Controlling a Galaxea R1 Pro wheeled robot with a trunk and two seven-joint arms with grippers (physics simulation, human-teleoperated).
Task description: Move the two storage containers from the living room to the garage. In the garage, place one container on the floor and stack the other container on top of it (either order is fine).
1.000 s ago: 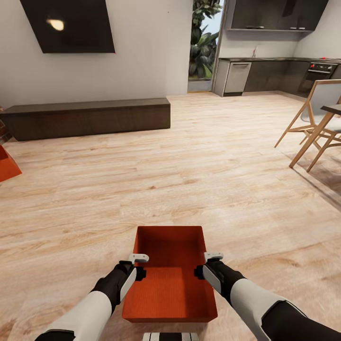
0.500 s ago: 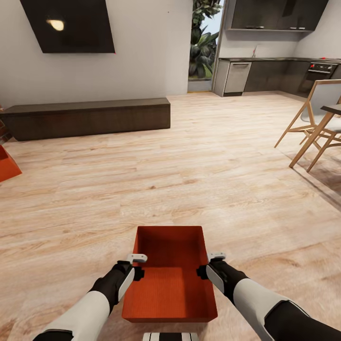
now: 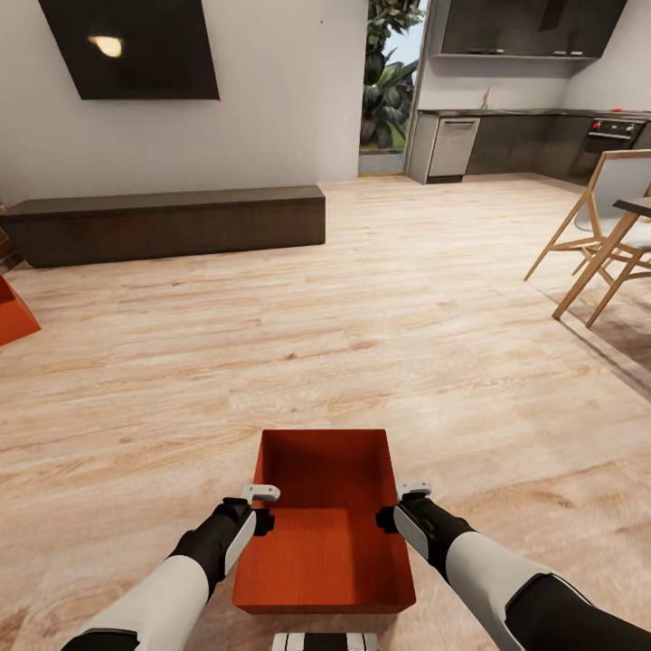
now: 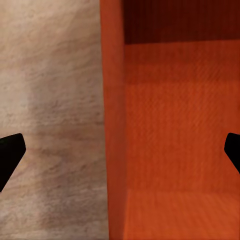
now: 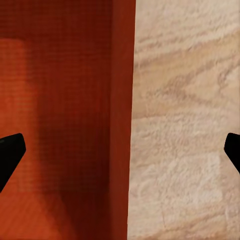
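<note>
Two orange-red storage containers are in sight. One storage container (image 3: 324, 524) sits on the light wood plank floor (image 3: 380, 344) directly in front of the robot, near the bottom middle of the head view. It is a matte, finely textured rectangular bin with no lid, its walls tapering slightly. Its long axis runs from near to far, pointing away from the robot toward the far wall. The second container (image 3: 14, 312) shows as just a corner at the far left edge, well apart from the first. Two grippers flank the near bin. The left gripper (image 3: 262, 508) is at the bin's left wall and the right gripper (image 3: 395, 504) at its right wall. In the left wrist view the bin's wall (image 4: 114, 120) stands between two widely spread dark fingertips (image 4: 10, 155), one over the floor and one over the bin's inside, so the jaws are spread apart and straddle the rim. The right wrist view shows the same arrangement over the opposite wall (image 5: 122, 120). Farther off, one long dark low bench (image 3: 167, 223) stands against the wall under one black wall TV (image 3: 131, 45). Wooden chairs (image 3: 597, 240) stand at the right.
</note>
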